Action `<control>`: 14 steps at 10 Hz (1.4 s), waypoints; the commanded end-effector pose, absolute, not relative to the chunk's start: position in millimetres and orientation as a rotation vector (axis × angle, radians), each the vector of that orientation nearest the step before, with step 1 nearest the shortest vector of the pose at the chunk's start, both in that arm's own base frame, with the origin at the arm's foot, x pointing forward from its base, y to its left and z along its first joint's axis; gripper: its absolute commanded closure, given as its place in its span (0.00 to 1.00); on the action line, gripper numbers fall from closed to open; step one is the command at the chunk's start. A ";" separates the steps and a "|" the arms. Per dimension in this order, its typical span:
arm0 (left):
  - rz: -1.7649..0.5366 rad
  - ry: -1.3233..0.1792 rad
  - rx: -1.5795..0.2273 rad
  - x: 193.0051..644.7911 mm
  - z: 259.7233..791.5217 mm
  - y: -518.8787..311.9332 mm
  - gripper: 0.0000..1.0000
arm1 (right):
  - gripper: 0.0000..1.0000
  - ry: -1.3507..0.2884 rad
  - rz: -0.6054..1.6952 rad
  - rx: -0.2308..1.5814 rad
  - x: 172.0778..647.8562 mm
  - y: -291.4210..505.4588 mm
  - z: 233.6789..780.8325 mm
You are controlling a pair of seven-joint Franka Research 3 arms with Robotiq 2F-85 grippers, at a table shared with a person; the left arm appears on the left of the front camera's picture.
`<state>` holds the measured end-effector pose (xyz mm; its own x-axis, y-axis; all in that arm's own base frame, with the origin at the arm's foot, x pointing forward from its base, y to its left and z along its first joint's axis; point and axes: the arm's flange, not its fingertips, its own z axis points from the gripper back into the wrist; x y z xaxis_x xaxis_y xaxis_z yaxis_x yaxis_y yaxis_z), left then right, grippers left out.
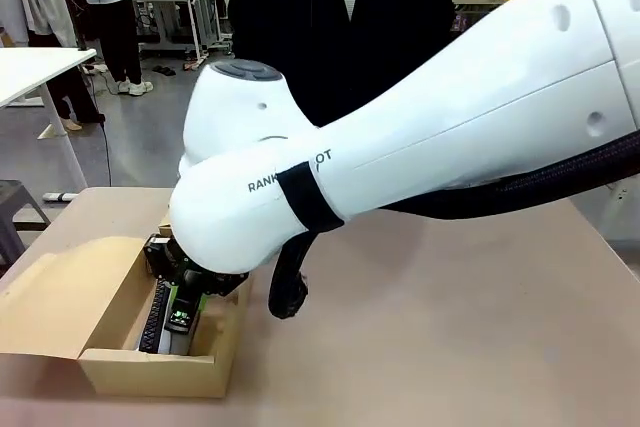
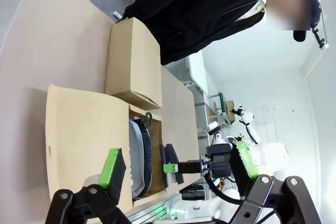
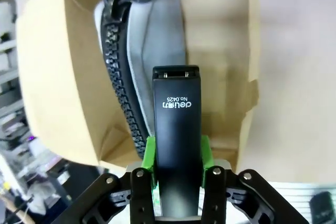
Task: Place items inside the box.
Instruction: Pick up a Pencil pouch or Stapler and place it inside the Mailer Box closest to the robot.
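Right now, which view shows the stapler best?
Right wrist view: the stapler sits centred, clamped in the right gripper at the box. Left wrist view shows it small, edge-on; front view: the right arm hides most of it.

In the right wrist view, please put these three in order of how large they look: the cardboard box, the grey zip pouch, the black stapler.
1. cardboard box: clearly the largest.
2 and 3. grey zip pouch and black stapler: they look alike. The stapler is nearer the camera and hides part of the pouch, so I leave them unranked.
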<state>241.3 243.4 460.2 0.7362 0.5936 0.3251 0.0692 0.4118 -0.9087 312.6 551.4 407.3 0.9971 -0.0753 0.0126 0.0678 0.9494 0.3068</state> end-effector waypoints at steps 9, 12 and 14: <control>0.351 -0.721 -1.126 241.0 461.4 243.1 0.00 | 0.00 -0.066 -0.069 0.106 332.3 591.7 414.7; 0.351 -0.721 -1.126 241.0 461.4 243.1 0.00 | 0.00 -0.046 -0.076 0.121 334.8 581.5 411.4; 0.351 -0.721 -1.126 241.0 461.4 243.1 0.00 | 0.00 -0.012 -0.066 0.151 335.9 565.8 415.3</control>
<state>241.2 243.4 460.2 0.7362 0.5936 0.3250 0.0692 0.4117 -0.9087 339.3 582.8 411.4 0.9970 -0.0723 0.0264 0.0682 0.9887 0.1333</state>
